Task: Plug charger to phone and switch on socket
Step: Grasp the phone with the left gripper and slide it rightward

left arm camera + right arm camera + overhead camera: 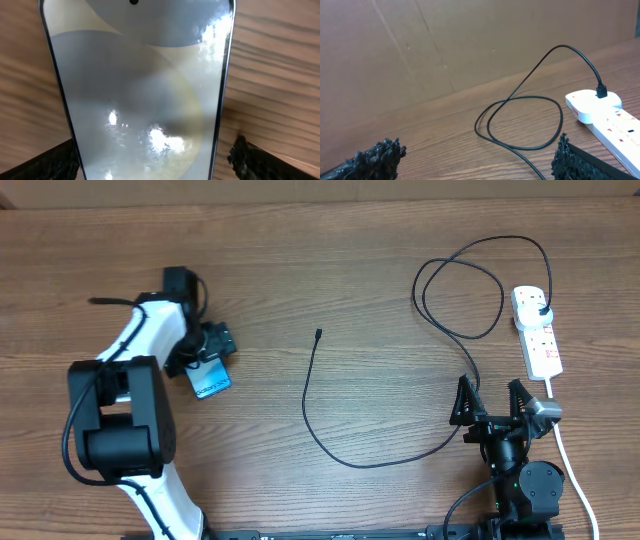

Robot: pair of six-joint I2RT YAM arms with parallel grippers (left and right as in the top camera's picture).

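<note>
Your left claw (150, 164) stood spread astride the phone (140, 85), which lay on the table (300, 260); whether the fingers touched it, I couldn't tell. You should have centred, then closed gently on its long edges. The right claw (491, 402) gaped empty beside the charger (306, 402), already plugged into the socket (541, 345).

The overhead view looks straight down on the whole table (330, 270). The left wrist view hangs very close over the phone (140, 90), small at overhead's left; the right wrist view looks low across the wood, sharing the socket (585, 107) with overhead's upper right.
</note>
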